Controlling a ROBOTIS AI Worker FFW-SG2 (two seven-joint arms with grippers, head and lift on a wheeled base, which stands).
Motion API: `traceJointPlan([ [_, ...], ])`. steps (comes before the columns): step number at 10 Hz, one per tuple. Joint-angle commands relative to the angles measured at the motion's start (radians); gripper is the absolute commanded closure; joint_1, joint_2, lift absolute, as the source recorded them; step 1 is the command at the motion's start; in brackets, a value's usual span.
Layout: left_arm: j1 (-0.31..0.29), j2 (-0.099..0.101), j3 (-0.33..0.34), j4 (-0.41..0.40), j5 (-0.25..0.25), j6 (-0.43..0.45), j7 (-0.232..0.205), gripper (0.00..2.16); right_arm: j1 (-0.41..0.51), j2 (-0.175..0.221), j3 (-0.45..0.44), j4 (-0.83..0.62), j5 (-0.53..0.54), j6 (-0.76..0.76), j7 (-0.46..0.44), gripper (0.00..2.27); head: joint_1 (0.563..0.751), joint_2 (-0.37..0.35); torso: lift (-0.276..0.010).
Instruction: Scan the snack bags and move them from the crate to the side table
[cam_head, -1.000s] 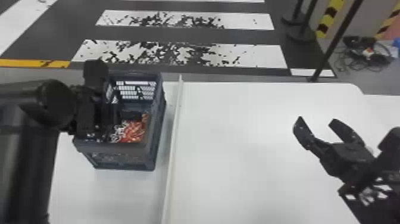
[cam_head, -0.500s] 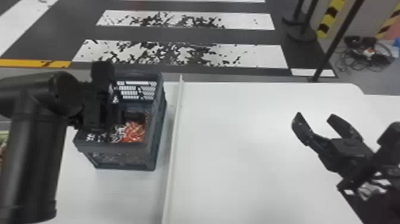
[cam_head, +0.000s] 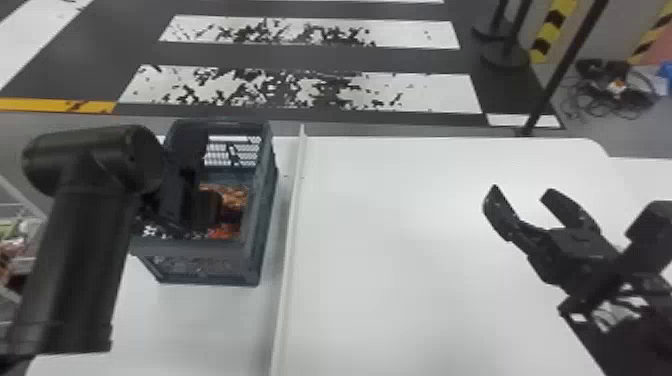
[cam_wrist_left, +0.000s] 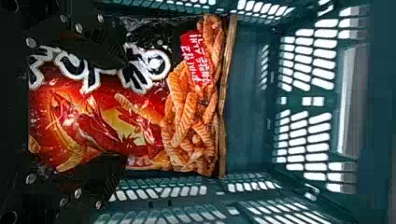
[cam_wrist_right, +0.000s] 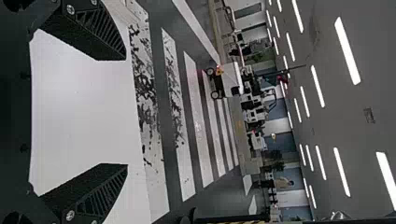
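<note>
Snack bag (cam_wrist_left: 191, 126) in crate (cam_head: 200, 248) looks set for pickup, left gripper (cam_wrist_left: 123, 111), jaws parted, needing to close, right gripper (cam_head: 521, 191) agape outside crate.

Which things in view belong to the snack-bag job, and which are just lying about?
Job:
red-and-black snack bag
blue-grey plastic crate
white table
left gripper
right gripper

Just there:
tangled black cables on the floor
thin black post
yellow-and-black striped pole

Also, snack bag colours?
Snack bag: mainly red and black, white lettering. Best in the left wrist view.
</note>
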Motion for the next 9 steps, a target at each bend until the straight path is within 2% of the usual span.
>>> traceJointPlan([
  [1, 0.000, -0.006, 0.000, 0.025, -0.018, -0.003, -0.016, 1.35, 0.002, -0.002, 0.000, -0.001, -0.007, 0.000, 0.000, 0.11, 0.695, 0.007, -0.087],
  [2, 0.006, -0.004, -0.006, 0.009, -0.027, -0.003, -0.016, 1.72, 0.003, -0.002, 0.000, 0.000, -0.010, 0.000, 0.000, 0.11, 0.695, 0.005, -0.087],
  [3, 0.019, -0.003, -0.008, -0.026, -0.030, 0.000, -0.016, 1.79, 0.006, 0.000, 0.000, -0.006, -0.011, -0.004, 0.000, 0.11, 0.695, 0.006, -0.087],
  [6, 0.068, 0.002, 0.012, -0.175, -0.010, 0.019, 0.011, 1.79, 0.018, 0.000, -0.005, -0.018, -0.018, 0.000, -0.001, 0.11, 0.695, 0.010, -0.087],
  [9, 0.112, 0.002, 0.040, -0.281, 0.013, 0.031, 0.035, 1.79, 0.020, 0.005, -0.009, -0.018, -0.018, -0.004, -0.003, 0.11, 0.695, 0.009, -0.087],
])
